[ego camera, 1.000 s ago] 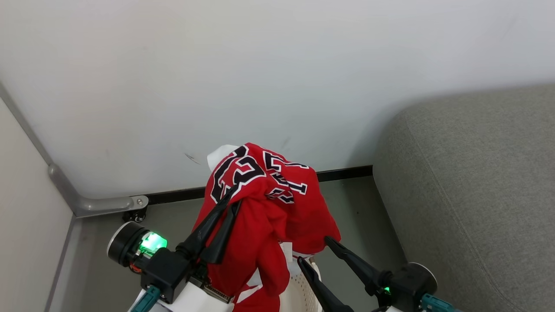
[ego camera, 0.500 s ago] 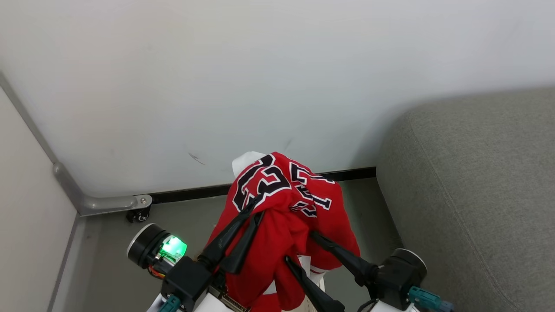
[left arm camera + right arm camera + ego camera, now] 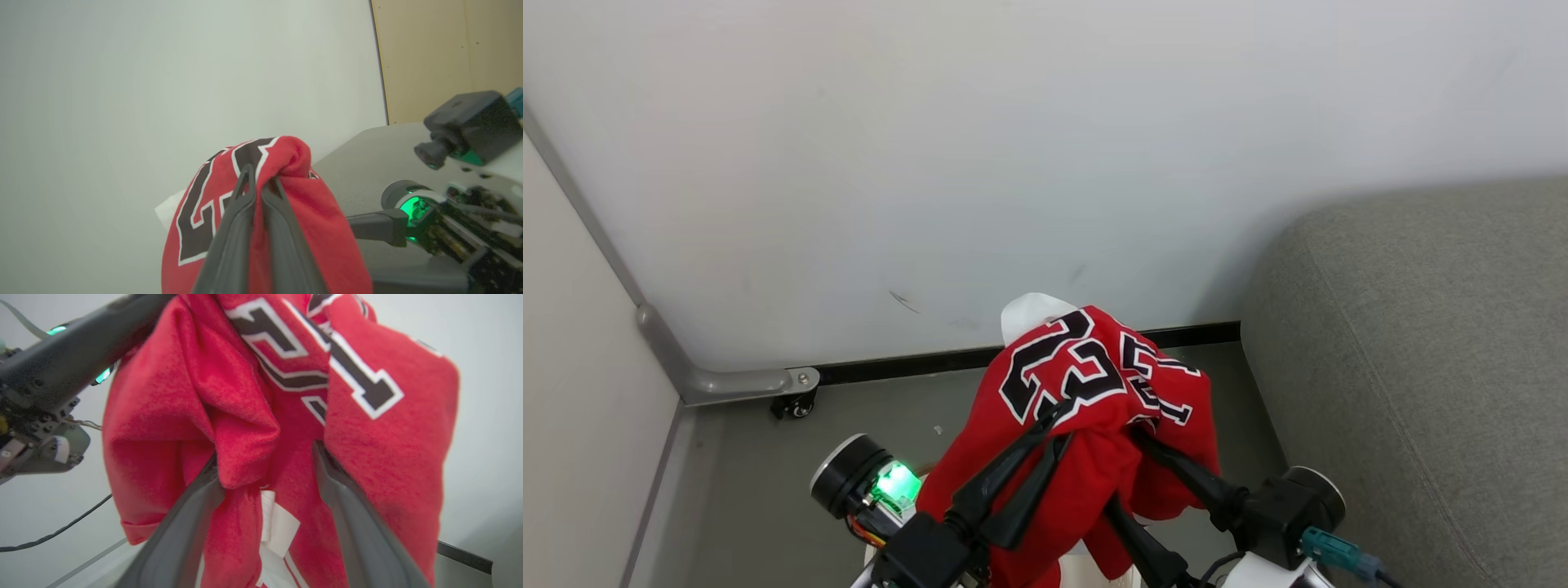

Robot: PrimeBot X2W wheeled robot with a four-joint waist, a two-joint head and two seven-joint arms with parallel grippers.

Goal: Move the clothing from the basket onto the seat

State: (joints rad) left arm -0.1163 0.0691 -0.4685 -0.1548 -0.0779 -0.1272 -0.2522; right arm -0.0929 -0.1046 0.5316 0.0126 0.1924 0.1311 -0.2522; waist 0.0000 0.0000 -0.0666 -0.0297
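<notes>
Grey floor [image 3: 752, 490], dull. Grey seat [image 3: 1421, 367] stands on it at the wall [image 3: 1013, 163]. Small black caster [image 3: 796, 406] on floor, well left of seat, by wall.

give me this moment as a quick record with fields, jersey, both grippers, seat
left gripper: shut on a fold of the red jersey
red jersey: numbered 23, bunched, hanging from that grip
right gripper: open, fingers either side of hanging cloth
seat: grey, on the robot's right
status: red jersey not yet on the seat
</notes>
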